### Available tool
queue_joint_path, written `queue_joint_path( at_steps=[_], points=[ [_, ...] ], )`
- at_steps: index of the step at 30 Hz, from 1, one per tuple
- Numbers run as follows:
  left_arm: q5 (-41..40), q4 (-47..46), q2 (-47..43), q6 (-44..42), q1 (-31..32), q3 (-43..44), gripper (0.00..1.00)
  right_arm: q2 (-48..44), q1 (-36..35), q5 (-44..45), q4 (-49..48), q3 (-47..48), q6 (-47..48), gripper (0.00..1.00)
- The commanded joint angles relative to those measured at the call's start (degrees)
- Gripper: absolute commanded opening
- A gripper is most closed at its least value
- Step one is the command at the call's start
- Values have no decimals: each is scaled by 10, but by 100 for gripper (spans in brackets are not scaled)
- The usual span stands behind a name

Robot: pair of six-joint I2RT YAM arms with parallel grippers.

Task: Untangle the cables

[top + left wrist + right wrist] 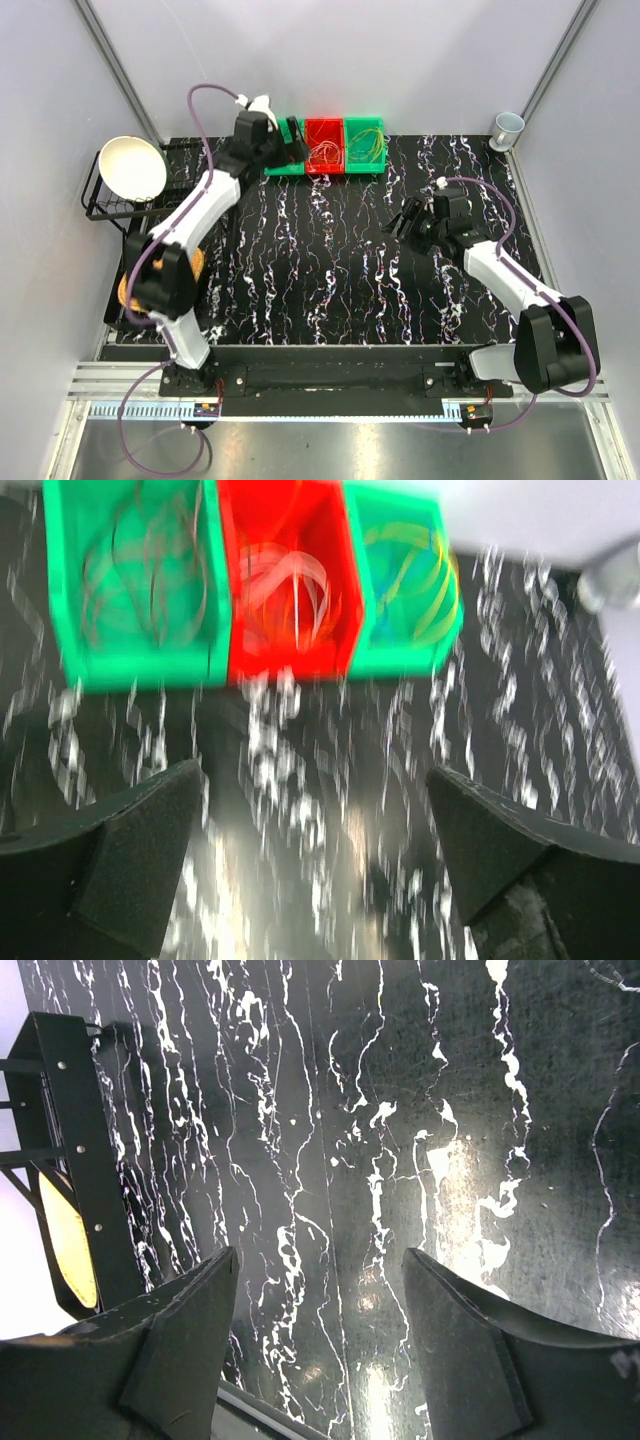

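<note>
Bowl (132,167): white, on black wire rack (100,205), left edge
Left gripper (315,810): fingers spread, nothing between them, facing the bins, upper centre
Cables (290,590): curly loops inside three bins (150,665), green, red, green, upper centre
Right gripper (320,1290): fingers spread, nothing held, over marbled table (450,1110), right of centre
Cup (508,127): upper right corner

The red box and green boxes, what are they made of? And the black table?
The red box and green boxes look like plastic: bright even colour, smooth thin walls. The black table looks like glossy marble, with white veins and light glare, but could be a printed sheet.
</note>
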State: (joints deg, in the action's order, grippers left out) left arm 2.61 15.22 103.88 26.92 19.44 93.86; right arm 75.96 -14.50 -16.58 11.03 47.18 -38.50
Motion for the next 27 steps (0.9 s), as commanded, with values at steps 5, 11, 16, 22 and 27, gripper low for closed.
queue_joint_path(
  at_steps=[5,11,16,22,27],
  points=[
    [-129,44,-269,-10,69,-237,99,-46,4,40,50,45,27,83],
    [-200,84,-409,-4,87,-404,99,-63,3,42,54,44,32,96],
    [-321,87,-487,52,87,-506,99,-72,3,52,44,39,47,100],
    [-441,13,-532,16,87,-583,99,-102,3,86,32,27,74,100],
    [-471,-33,-519,-5,58,-584,99,-108,3,80,11,9,59,100]
  ],
)
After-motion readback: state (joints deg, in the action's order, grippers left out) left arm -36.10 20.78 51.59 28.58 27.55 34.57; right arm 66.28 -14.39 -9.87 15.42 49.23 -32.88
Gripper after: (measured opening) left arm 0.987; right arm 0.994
